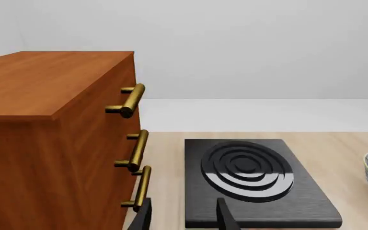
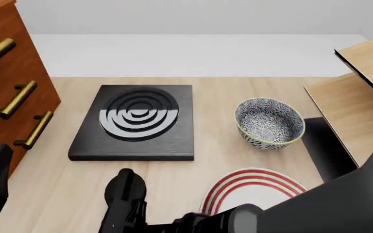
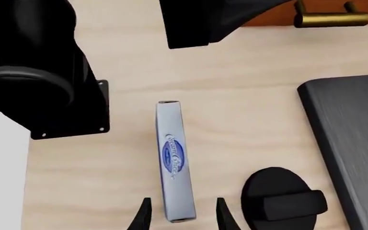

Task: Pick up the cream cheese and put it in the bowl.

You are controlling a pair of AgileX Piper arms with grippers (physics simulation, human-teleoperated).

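The cream cheese, a narrow pale blue-white box with a dark blue oval logo, lies flat on the wooden table in the right wrist view. My right gripper is open, one fingertip on each side of the box's near end, with a small gap on both sides. In the front view the box is out of sight below the bottom edge. The speckled bowl stands empty to the right of the black stove plate. My left gripper is open and empty beside the cabinet.
A wooden cabinet with brass handles stands at the left. The black stove plate lies mid-table, its knob close to the box. A red-ringed plate sits in front of the bowl. A wooden shelf stands at the right.
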